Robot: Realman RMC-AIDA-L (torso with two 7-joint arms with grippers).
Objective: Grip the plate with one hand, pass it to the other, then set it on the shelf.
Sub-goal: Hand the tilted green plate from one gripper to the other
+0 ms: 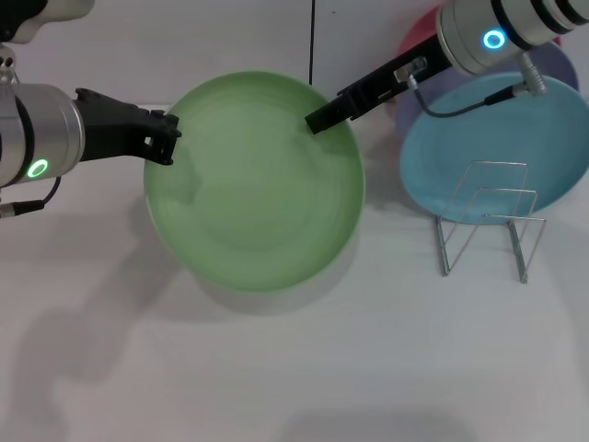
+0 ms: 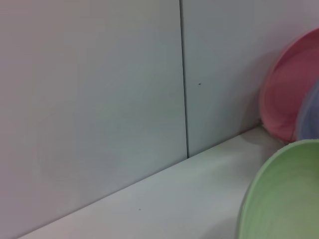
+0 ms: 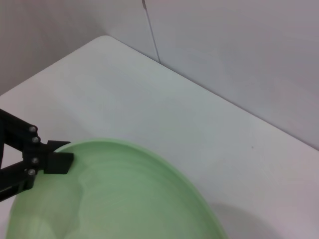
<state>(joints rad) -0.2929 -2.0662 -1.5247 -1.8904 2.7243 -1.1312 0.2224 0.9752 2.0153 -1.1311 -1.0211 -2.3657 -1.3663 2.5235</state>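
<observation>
Midway through the handover, the plate (image 1: 253,184) hangs above the table (image 1: 294,368), casting a shadow beneath it, with both grippers at its rim. The left gripper (image 1: 164,138), on the green-ringed arm, pinches the plate's left edge; in the right wrist view its finger (image 3: 57,162) sits closed over the rim, so it appears to carry the plate. The right gripper (image 1: 322,117), on the blue-ringed arm, reaches the upper right edge, its dark finger lying over the rim. Whether it has clamped down or only reached the edge, I cannot tell from these views.

So the first grip and lift look done. The pass itself seems in progress: both grippers are at the plate, and the left has not let go. Still ahead are the left's release, then carrying the plate to the rack (image 1: 488,216) and setting it on edge between the wire loops.

That rack stands partly filled to the right, well apart from the plate. In its back slots stand a blue plate (image 1: 497,147), a lavender plate (image 1: 557,64) and a pink plate (image 2: 289,94) on edge.
</observation>
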